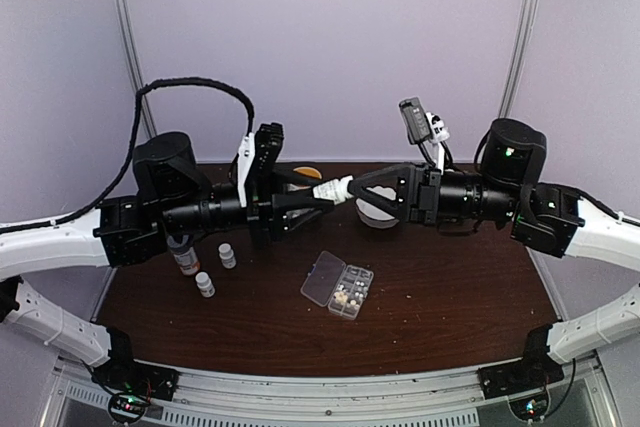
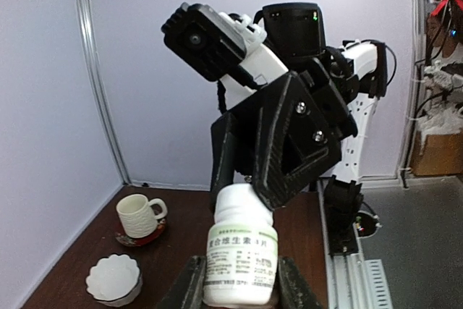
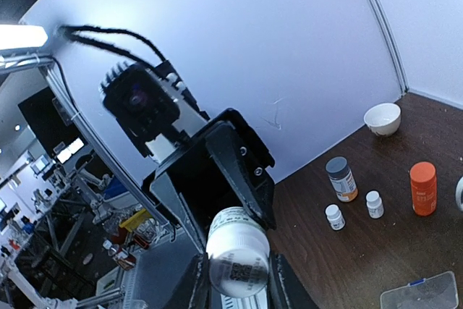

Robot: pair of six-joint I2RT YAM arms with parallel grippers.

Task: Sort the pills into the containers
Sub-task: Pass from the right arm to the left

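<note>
A white pill bottle (image 1: 333, 190) with a green-edged label hangs level in the air between both arms, above the back of the table. My left gripper (image 2: 239, 287) is shut on its labelled body (image 2: 241, 258), one finger on each side. My right gripper (image 3: 237, 280) is shut on the cap end (image 3: 237, 262) from the opposite side. The clear organizer box (image 1: 338, 285) lies open on the table below, with whitish and tan pills (image 1: 347, 298) in its small containers. One corner of the box (image 3: 423, 293) shows in the right wrist view.
On the table's left stand an orange bottle (image 3: 423, 187), a grey-capped bottle (image 3: 341, 179) and two small white bottles (image 3: 333, 216) (image 3: 374, 204). A white bowl (image 2: 113, 278) and a cup on a saucer (image 2: 139, 215) sit at the back.
</note>
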